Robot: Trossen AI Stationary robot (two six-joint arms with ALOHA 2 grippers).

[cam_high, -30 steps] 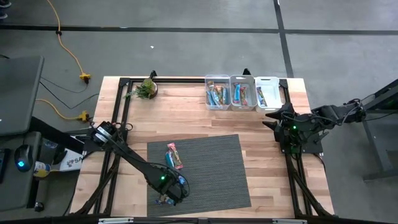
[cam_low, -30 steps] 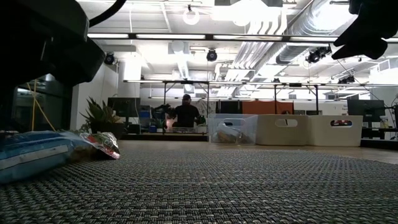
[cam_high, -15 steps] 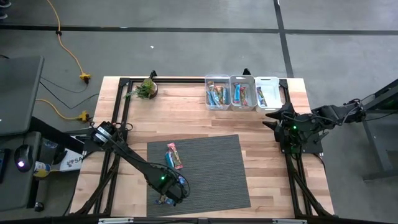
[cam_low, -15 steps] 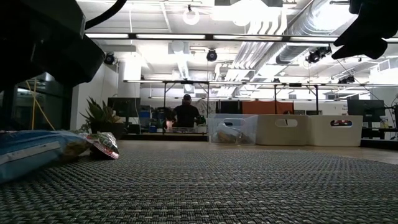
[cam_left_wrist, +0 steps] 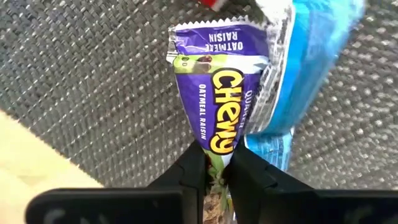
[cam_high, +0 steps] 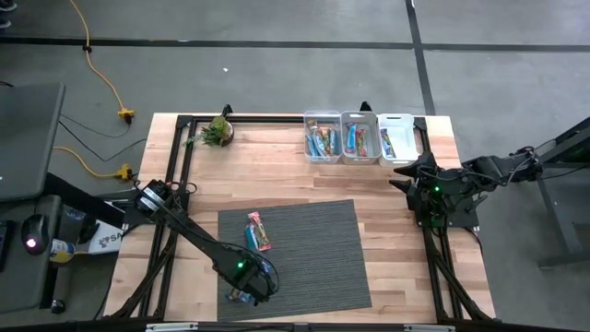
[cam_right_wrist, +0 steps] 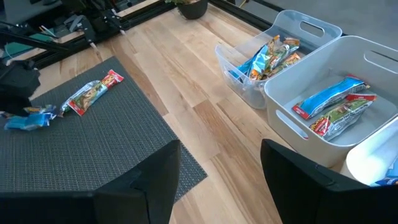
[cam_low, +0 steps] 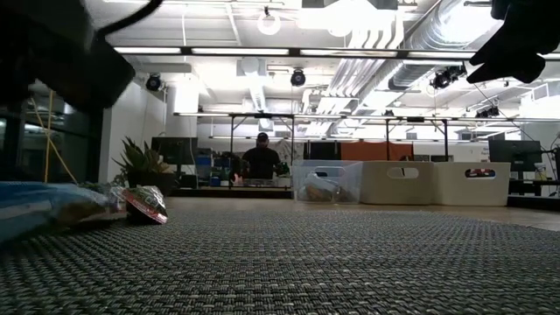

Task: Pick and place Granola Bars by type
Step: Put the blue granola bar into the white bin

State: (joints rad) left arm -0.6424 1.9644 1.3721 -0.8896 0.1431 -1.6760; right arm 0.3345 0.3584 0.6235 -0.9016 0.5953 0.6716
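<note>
My left gripper (cam_high: 245,293) points down over the mat's near left corner and is shut on a purple granola bar (cam_left_wrist: 214,93). A light blue bar (cam_left_wrist: 298,74) lies on the mat right beside it, its edge under the purple bar; the low view shows it at the left (cam_low: 39,206). A red-and-green bar (cam_high: 257,231) lies flat on the mat farther back. My right gripper (cam_right_wrist: 221,180) waits open at the table's right edge (cam_high: 433,189), holding nothing. My left gripper pinches the purple bar across its width (cam_left_wrist: 215,163) between its two fingers, near the bar's middle. The fingers come from above, pointing down, and lie across the bar. The wrapper is squeezed narrow at the fingers, and the bar's far end (cam_left_wrist: 211,37) lies on the mat.
Three bins (cam_high: 359,138) stand side by side at the table's far edge, each with bars inside. A small potted plant (cam_high: 218,132) stands at the far left. The grey mat (cam_high: 313,249) covers the table's middle. A person stands in the room behind (cam_low: 262,162).
My left gripper has stayed over the mat's near left corner and has shut on the purple bar. In the low view the light blue bar beside it now sits a little higher.
</note>
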